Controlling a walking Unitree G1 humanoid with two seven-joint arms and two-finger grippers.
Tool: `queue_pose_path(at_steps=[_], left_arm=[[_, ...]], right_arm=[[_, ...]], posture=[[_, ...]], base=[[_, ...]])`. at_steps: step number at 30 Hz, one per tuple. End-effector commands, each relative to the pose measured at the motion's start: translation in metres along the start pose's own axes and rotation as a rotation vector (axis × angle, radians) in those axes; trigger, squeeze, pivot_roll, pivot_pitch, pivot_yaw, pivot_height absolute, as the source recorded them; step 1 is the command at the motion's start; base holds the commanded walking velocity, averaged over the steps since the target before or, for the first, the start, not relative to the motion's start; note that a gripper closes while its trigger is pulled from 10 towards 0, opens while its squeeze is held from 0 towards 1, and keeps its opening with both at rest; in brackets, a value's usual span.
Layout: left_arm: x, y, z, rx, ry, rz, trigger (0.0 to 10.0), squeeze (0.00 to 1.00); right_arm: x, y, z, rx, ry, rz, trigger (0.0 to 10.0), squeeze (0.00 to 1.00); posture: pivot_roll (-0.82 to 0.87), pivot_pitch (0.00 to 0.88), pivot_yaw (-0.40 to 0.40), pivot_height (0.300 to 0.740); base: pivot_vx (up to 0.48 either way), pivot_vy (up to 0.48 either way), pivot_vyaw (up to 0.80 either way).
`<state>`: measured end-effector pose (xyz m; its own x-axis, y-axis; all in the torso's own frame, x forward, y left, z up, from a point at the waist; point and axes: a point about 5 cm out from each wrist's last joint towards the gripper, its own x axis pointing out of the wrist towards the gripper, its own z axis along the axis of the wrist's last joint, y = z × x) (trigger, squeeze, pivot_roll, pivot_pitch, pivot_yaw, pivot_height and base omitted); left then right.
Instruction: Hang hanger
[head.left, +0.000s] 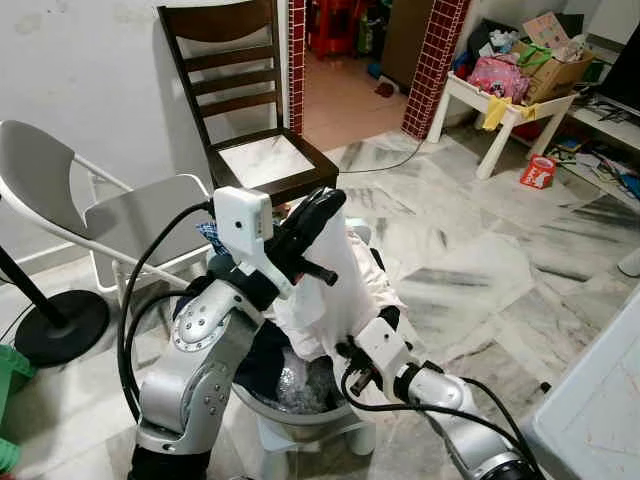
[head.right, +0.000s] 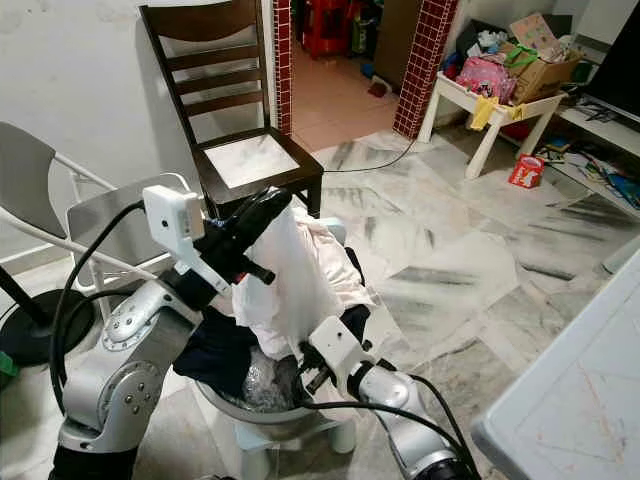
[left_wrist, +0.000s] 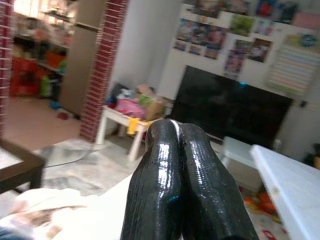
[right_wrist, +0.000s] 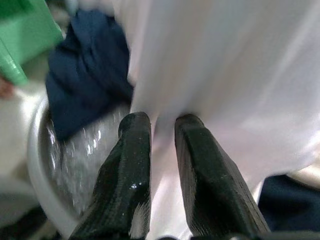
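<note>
A white garment (head.left: 330, 290) hangs from my left gripper (head.left: 325, 205), which is raised and shut on the cloth's top edge; a sliver of white shows between its tips (left_wrist: 173, 125). The garment's lower part trails into a metal basin (head.left: 300, 412) on a small white stool, beside a dark blue cloth (head.left: 262, 358). My right gripper (head.left: 346, 352) is low at the basin's rim, its fingers (right_wrist: 135, 130) open on either side of the white fabric. I see no hanger in these frames.
A dark wooden chair (head.left: 262, 160) stands just behind the basin, and a grey folding chair (head.left: 130, 215) to its left. A black round stand base (head.left: 60, 325) lies at far left, a cluttered white side table (head.left: 500, 108) at back right, a white surface (head.left: 600, 400) at near right.
</note>
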<state>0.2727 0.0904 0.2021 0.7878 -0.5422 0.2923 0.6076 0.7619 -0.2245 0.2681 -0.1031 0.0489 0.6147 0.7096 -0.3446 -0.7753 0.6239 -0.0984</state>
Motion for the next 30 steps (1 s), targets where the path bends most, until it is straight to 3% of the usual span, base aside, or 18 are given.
queue_pose_path(at_steps=[1, 5, 8, 11, 14, 17, 18, 21, 23, 27, 30], left_arm=[[-0.003, 0.007, 0.003, 0.026, -0.005, 0.042, 0.0, 0.00], [-0.007, 0.023, 0.002, 0.071, -0.008, 0.145, 0.0, 0.00], [-0.009, 0.028, 0.003, 0.095, -0.011, 0.180, 0.0, 0.00], [-0.010, 0.034, 0.005, 0.123, -0.023, 0.227, 0.0, 0.00], [-0.009, 0.033, 0.008, 0.127, -0.030, 0.222, 0.0, 0.00], [-0.005, 0.028, 0.012, 0.122, -0.049, 0.193, 0.0, 0.00], [0.001, 0.019, 0.016, 0.110, -0.066, 0.133, 0.0, 0.00], [0.011, 0.002, 0.028, 0.087, -0.107, 0.039, 0.0, 0.00], [0.019, -0.012, 0.040, 0.084, -0.145, -0.032, 0.0, 0.00], [0.026, -0.021, 0.059, 0.097, -0.201, -0.081, 0.0, 0.00], [0.035, -0.023, 0.080, 0.105, -0.268, -0.095, 0.0, 0.00]], right_arm=[[-0.007, -0.010, 0.013, -0.022, -0.071, 0.020, 10.0, 1.00], [-0.016, -0.021, 0.029, -0.019, -0.184, 0.056, 10.0, 1.00], [-0.019, -0.025, 0.033, -0.009, -0.210, 0.066, 10.0, 1.00], [-0.025, -0.033, 0.045, 0.085, -0.285, 0.083, 10.0, 1.00], [-0.022, -0.044, 0.045, 0.035, -0.263, -0.024, 10.0, 1.00], [-0.017, -0.058, 0.041, -0.052, -0.212, -0.204, 10.0, 1.00], [-0.015, -0.064, 0.037, -0.064, -0.177, -0.290, 10.0, 1.00], [-0.012, -0.057, 0.035, -0.064, -0.177, -0.273, 10.0, 1.00], [-0.008, -0.047, 0.030, -0.121, -0.134, -0.219, 10.0, 1.00], [-0.005, -0.041, 0.024, -0.178, -0.091, -0.176, 10.0, 1.00], [-0.003, -0.047, 0.018, -0.176, -0.059, -0.204, 10.0, 1.00]], posture=[[0.03, 0.021, -0.040, 0.740], [0.02, 0.020, -0.040, 0.740], [0.03, 0.018, -0.040, 0.740], [0.03, 0.016, -0.038, 0.740], [0.03, 0.015, -0.037, 0.740], [0.03, 0.013, -0.039, 0.740], [0.04, 0.011, -0.041, 0.740], [0.04, 0.008, -0.039, 0.740], [0.04, 0.006, -0.040, 0.740], [0.05, 0.005, -0.038, 0.740], [0.05, 0.003, -0.037, 0.740]], base=[[0.000, 0.000, 0.00], [0.000, 0.000, 0.00], [0.000, 0.000, 0.00], [0.000, 0.000, 0.00], [0.000, 0.000, 0.00], [0.000, 0.000, 0.00], [0.000, 0.000, 0.00], [0.000, 0.000, 0.00], [0.000, 0.000, 0.00], [0.000, 0.000, 0.00], [0.000, 0.000, 0.00]])
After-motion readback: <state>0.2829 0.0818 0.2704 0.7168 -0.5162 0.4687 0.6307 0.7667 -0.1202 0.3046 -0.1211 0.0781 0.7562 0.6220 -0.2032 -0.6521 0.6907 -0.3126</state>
